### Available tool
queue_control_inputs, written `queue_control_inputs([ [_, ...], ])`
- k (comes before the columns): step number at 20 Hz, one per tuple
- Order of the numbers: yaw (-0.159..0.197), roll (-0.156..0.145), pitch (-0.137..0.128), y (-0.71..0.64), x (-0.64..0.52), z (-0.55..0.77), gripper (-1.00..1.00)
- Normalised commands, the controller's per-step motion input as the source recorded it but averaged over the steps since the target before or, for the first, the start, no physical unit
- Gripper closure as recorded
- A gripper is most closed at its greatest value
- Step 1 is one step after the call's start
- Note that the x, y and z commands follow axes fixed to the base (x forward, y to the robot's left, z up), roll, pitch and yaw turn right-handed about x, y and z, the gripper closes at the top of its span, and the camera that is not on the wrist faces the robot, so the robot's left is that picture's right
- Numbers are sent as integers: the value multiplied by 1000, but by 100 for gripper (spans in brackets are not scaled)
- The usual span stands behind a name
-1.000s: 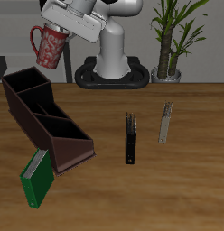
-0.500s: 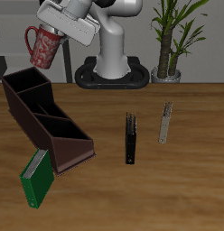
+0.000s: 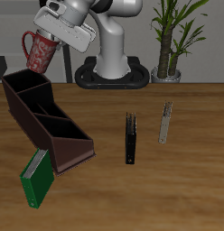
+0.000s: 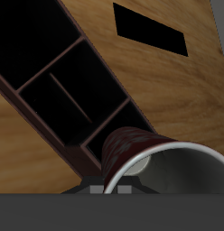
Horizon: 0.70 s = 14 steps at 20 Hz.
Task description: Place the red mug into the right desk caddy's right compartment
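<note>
Red mug (image 3: 40,51) has drifted sideways over the last second, now just above the right desk caddy (image 3: 43,122), near its right compartment (image 3: 23,87). Gripper (image 3: 52,36) jaws probably clamp its rim; contact hidden. Lowering remains.

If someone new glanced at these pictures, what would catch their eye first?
Probably the red mug, held tilted in the tool above the table. Below it sits the long maroon right desk caddy, its compartments empty, with a green book standing beside its low slanted end.

red mug (image 3: 42,52) above right desk caddy (image 3: 42,120)
</note>
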Motion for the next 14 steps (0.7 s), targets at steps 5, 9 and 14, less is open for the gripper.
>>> queue_control_inputs([
  [5, -32, -24, 22, -134, 25, -165, 100],
  [9, -49, 7, 12, -129, -86, -109, 100],
  [14, 3, 91, -10, -48, -155, -2, 100],
])
